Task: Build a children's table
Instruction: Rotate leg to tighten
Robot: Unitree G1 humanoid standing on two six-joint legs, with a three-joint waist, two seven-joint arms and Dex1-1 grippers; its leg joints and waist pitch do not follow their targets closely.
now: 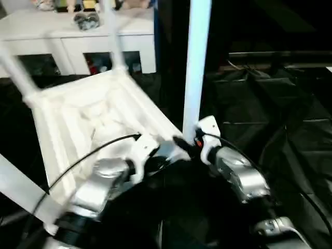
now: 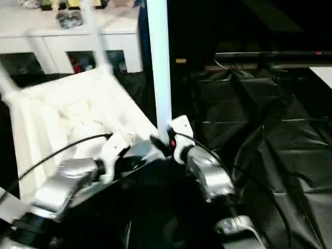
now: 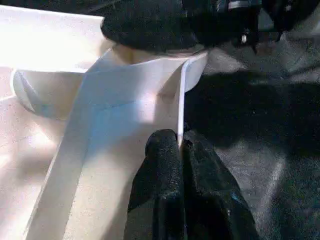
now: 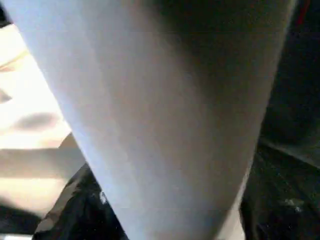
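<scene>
The white tabletop (image 1: 88,119) lies upside down with its ribbed underside up. Legs stand in its far corner sockets (image 1: 111,36), and another leg (image 1: 21,192) crosses the near left. A fourth white leg (image 1: 197,62) stands upright at the near right corner socket. My left gripper (image 3: 180,145) is shut on the thin rim wall of the tabletop next to that socket. My right gripper (image 1: 189,141) is at the base of the upright leg, which runs close across the right wrist view as a wide white tube (image 4: 165,115).
A white cabinet (image 1: 78,36) with small items on top stands behind the tabletop. Black sheeting (image 1: 270,114) covers the floor to the right. A black cable (image 1: 88,155) arcs over my left forearm.
</scene>
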